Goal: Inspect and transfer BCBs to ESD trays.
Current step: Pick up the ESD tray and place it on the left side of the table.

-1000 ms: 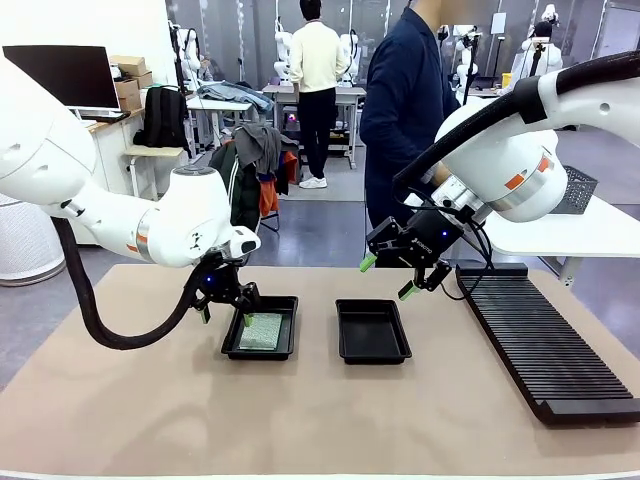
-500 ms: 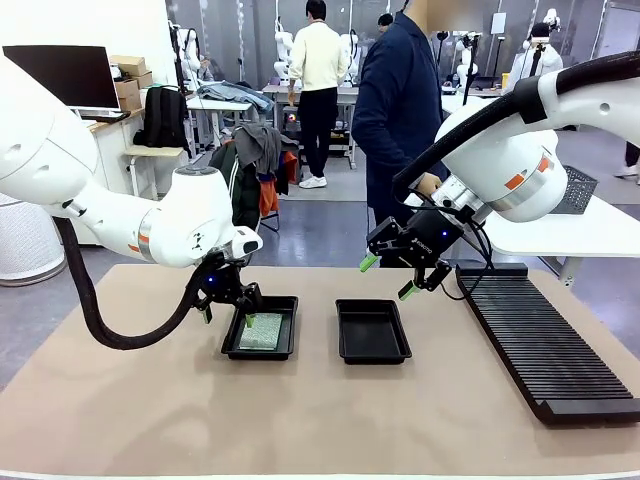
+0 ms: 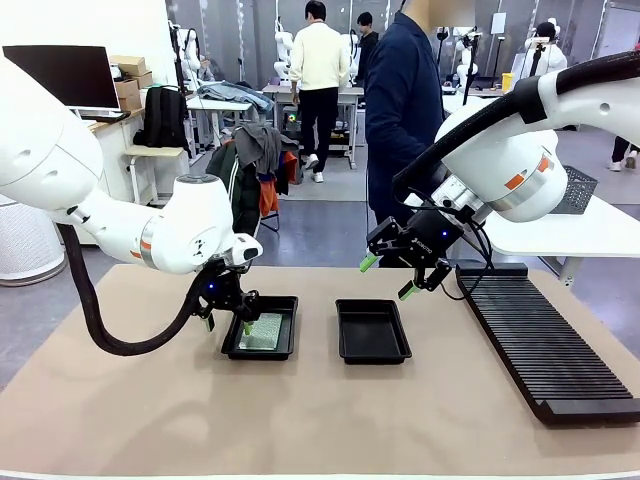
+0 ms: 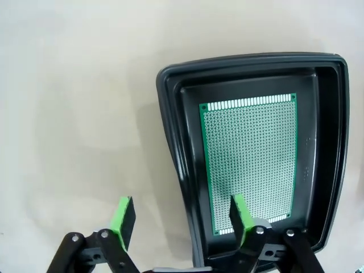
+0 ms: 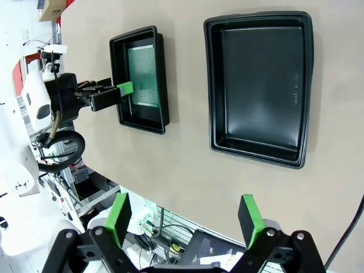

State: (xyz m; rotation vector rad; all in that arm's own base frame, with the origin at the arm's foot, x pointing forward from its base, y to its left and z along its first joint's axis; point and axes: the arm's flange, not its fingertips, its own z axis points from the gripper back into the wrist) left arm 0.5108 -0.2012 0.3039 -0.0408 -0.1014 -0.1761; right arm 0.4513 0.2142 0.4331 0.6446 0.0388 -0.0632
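The left gripper stood spread astride the rim of the shallow black plastic tray, one pad over the green perforated board inside; touching, I couldn't tell. I'd say it wanted a square pinch on the tray's rim. The right gripper hung spread.

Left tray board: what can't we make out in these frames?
- Left wrist view: BCB near corner sits under the left gripper's finger; contact unclear.
- Left wrist view: left ESD tray near rim is cut off by the bottom edge.
- Front view: BCB surface detail is too small; the left gripper covers part of the tray's left rim.
- Right wrist view: embossed mark on the empty ESD tray floor is too small to read.
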